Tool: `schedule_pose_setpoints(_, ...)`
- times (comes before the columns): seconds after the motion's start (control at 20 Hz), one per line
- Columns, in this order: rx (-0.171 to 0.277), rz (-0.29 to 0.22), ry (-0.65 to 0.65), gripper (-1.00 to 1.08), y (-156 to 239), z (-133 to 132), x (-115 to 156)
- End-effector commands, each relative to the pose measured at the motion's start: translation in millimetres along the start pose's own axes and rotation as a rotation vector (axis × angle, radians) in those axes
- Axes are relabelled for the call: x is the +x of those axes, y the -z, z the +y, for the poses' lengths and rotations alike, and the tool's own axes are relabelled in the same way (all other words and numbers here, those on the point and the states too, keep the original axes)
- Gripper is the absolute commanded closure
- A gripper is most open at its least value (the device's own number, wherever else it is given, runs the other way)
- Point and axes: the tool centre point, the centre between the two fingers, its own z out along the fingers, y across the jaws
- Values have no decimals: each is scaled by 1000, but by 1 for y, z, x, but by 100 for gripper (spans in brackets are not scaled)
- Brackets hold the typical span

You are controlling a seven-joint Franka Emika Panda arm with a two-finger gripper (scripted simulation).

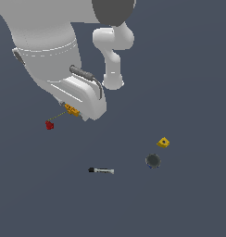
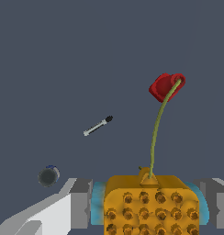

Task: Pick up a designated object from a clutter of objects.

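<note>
Filling the foreground of the wrist view, the small orange block with rows of darker studs (image 2: 150, 204) sits between the two pale-blue finger pads (image 2: 98, 202) of the white Panda gripper (image 2: 150, 206); the jaws look pressed onto its two flanks, pinching it. From the block's upper face a thin olive stem (image 2: 156, 133) curves away to a small red blob (image 2: 165, 86), so the two appear to be one piece.

Taking the block as the landmark and reading the exterior view from its left: the red blob (image 1: 49, 124) lies just beside the block (image 1: 71, 110), below and toward that view's left, joined by the faint stem. The block itself is tucked under the gripper (image 1: 74, 111), which hides most of it; whether it has left the grey floor (image 1: 189, 199) I cannot tell. Well apart, lower and toward the view's right, lies a black-and-silver stick (image 1: 101, 170). Farther right sit a dark grey round lump (image 1: 153, 160) and, just above it, a yellow wedge with a dark hole (image 1: 163, 142).

The block looks rigid and light, its studded face likely offering grip, while the flat sides suit the pads best. The slender stem seems the weak part, so holding the body, not the stem, is the safer choice.
</note>
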Motion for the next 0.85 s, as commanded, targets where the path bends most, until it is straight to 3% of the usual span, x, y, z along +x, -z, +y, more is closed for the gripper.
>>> schedule_pose_setpoints(0.0, 0, 0, 1, 108, 10, 3, 10)
schedule_pose_setpoints(0.8, 0, 1, 0, 108, 34, 11, 35)
